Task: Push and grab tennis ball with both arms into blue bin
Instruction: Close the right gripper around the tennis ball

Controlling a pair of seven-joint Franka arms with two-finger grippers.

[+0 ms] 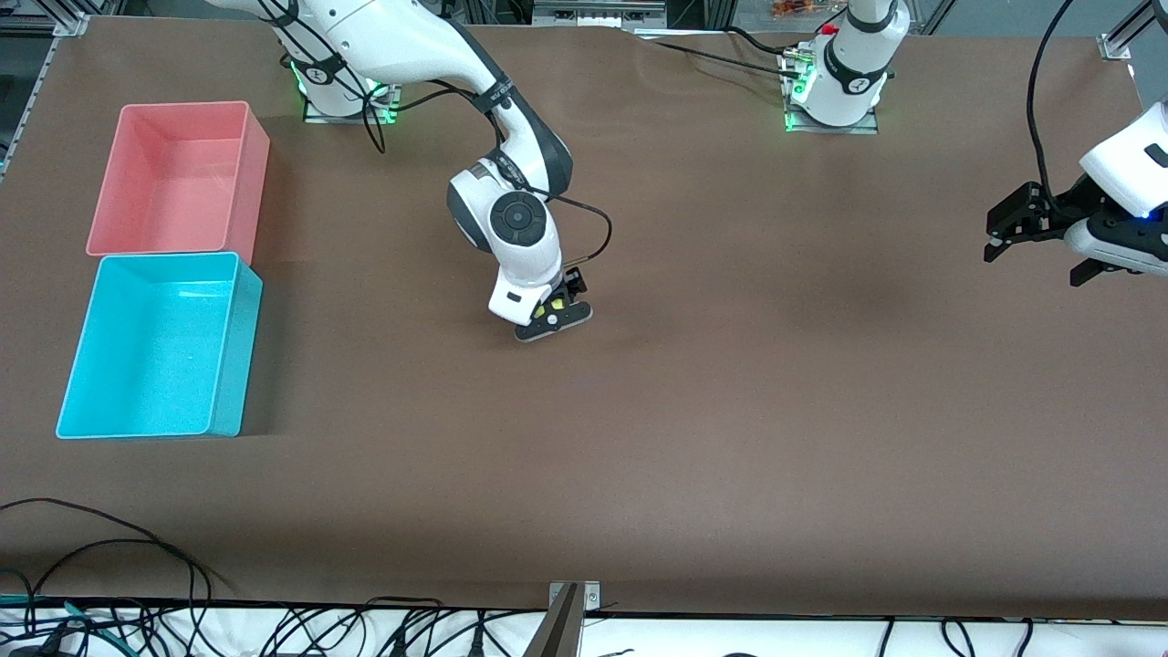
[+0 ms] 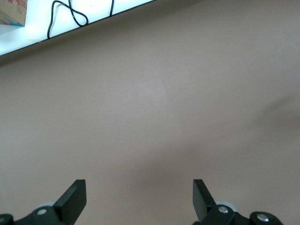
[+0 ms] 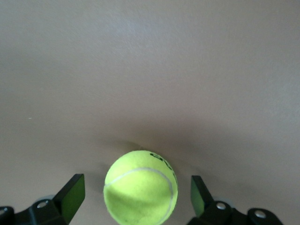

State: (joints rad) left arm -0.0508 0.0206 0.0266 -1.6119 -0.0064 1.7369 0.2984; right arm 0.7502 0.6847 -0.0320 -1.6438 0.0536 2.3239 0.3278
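Observation:
The tennis ball (image 3: 140, 187) lies on the brown table between the open fingers of my right gripper (image 3: 138, 194), with a gap on each side. In the front view the ball (image 1: 554, 301) shows only as yellow slivers under the right gripper (image 1: 553, 321), which is down at the table near its middle. The blue bin (image 1: 222, 365) stands empty at the right arm's end of the table. My left gripper (image 1: 1040, 239) is open and empty, up over the left arm's end of the table; its wrist view (image 2: 139, 199) shows bare table, with cables and a cardboard box beyond the table's edge.
An empty pink bin (image 1: 246, 173) stands beside the blue bin, farther from the front camera. Cables (image 1: 109, 584) lie along the table's front edge, and a metal bracket (image 1: 570, 607) sits at that edge's middle.

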